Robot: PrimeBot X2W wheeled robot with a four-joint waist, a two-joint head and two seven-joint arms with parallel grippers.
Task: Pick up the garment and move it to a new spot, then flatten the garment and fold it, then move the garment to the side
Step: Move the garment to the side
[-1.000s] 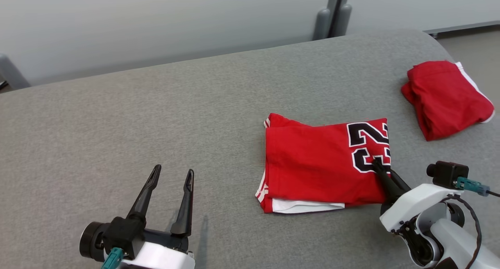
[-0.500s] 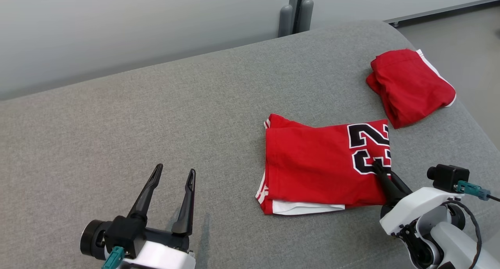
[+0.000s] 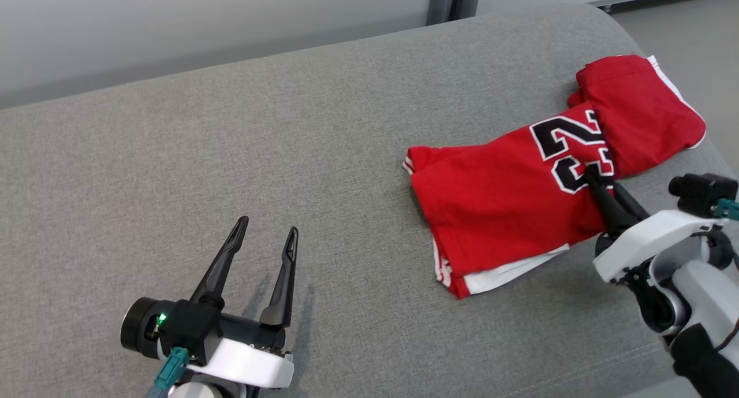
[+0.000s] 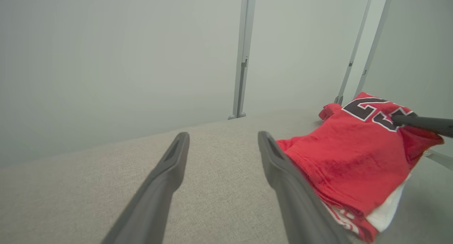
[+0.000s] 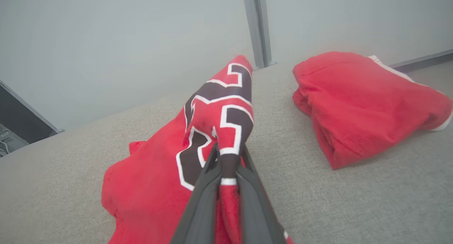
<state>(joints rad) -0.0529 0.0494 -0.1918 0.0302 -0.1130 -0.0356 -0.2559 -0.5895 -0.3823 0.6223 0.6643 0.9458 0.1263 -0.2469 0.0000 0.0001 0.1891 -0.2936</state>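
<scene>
Left gripper (image 3: 268,224) at 7 o'clock gapes wide, empty. Folded garment (image 3: 508,207) lies toward 3 o'clock — right gripper (image 3: 593,173) pinched on its numbered edge. Slide low and slow, folds intact, short of the red bundle (image 3: 641,103) at 2 o'clock.

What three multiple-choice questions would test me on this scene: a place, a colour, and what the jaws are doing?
1. Where does the plain red folded garment lie?
A) at the left end
B) right of the numbered jersey, near the edge of the grey padded surface
C) on the floor
2. What colour are the jersey's numerals?
A) yellow
B) blue
C) black, edged white
3. How do the right jaws stand?
A) wide open
B) shut on the jersey
C) shut on nothing
Answers:
1 B: it lies at the head view's far right.
2 C: the 23 is black, outlined white.
3 B: cloth is pinched between them.
</scene>
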